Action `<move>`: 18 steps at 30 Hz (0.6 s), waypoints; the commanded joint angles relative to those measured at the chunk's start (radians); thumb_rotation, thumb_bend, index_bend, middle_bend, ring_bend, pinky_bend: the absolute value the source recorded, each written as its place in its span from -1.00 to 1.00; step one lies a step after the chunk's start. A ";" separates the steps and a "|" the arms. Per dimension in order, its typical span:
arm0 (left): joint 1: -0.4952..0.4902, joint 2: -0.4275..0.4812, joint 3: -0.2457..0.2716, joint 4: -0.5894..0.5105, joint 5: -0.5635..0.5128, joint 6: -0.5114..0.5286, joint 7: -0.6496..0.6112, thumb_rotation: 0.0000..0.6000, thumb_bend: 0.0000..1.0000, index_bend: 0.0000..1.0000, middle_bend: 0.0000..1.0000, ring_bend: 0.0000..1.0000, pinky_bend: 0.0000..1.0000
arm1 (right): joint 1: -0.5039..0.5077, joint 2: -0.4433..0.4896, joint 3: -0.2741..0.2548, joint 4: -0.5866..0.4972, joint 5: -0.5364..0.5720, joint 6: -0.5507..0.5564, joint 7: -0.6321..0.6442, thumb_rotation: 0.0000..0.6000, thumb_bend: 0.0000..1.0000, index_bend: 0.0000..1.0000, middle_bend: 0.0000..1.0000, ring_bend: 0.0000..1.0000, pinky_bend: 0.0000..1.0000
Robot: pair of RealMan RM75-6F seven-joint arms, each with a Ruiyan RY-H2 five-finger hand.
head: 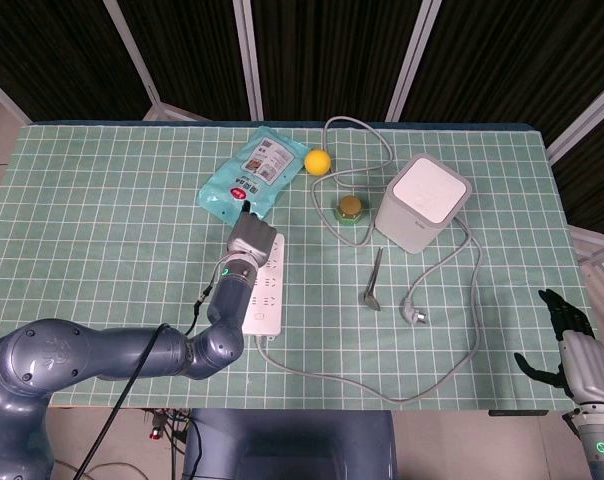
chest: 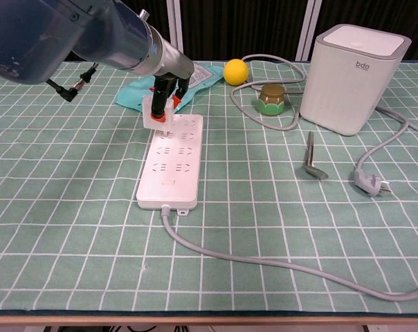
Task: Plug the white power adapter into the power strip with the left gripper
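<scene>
While my left hand [chest: 166, 92] is clamping its fingers [chest: 156, 105] on the adapter [chest: 156, 119], I'm holding it over the strip's [chest: 173, 161] far end.

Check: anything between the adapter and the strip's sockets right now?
Nothing visible. The left hand holds the white power adapter just over the far end of the power strip. The sockets below show bare, and the blue packet lies behind the strip.

The far end of the power strip [chest: 172, 158] is crowded by the teal packet [chest: 173, 81] just behind it. Open bench [chest: 70, 180] is found to its left; on the right, room is limited by the grey cable [chest: 264, 90] and the green jar [chest: 271, 99].
</scene>
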 commanded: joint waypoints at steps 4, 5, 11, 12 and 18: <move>0.005 -0.006 -0.007 0.006 0.012 -0.002 -0.005 1.00 0.05 0.36 0.41 -0.61 -0.98 | 0.000 0.001 0.000 -0.002 0.001 -0.001 0.002 1.00 -0.32 -1.00 -1.00 -1.00 -1.00; 0.005 -0.007 -0.007 0.006 0.013 -0.002 -0.004 1.00 0.05 0.36 0.41 -0.61 -0.98 | 0.000 0.002 0.000 -0.002 0.001 -0.001 0.002 1.00 -0.32 -1.00 -1.00 -1.00 -1.00; 0.008 -0.012 -0.007 0.010 0.016 -0.007 -0.002 1.00 0.05 0.36 0.41 -0.61 -0.98 | -0.001 0.002 0.000 -0.003 0.001 -0.001 0.002 1.00 -0.32 -1.00 -1.00 -1.00 -1.00; 0.009 -0.013 -0.007 0.011 0.017 -0.008 -0.002 1.00 0.05 0.36 0.41 -0.61 -0.98 | -0.001 0.002 0.000 -0.003 0.001 -0.001 0.001 1.00 -0.32 -1.00 -1.00 -1.00 -1.00; 0.013 -0.020 -0.010 0.017 0.031 -0.015 -0.010 1.00 0.05 0.36 0.41 -0.61 -0.98 | -0.001 0.002 0.000 -0.003 0.001 -0.001 0.002 1.00 -0.32 -1.00 -1.00 -1.00 -1.00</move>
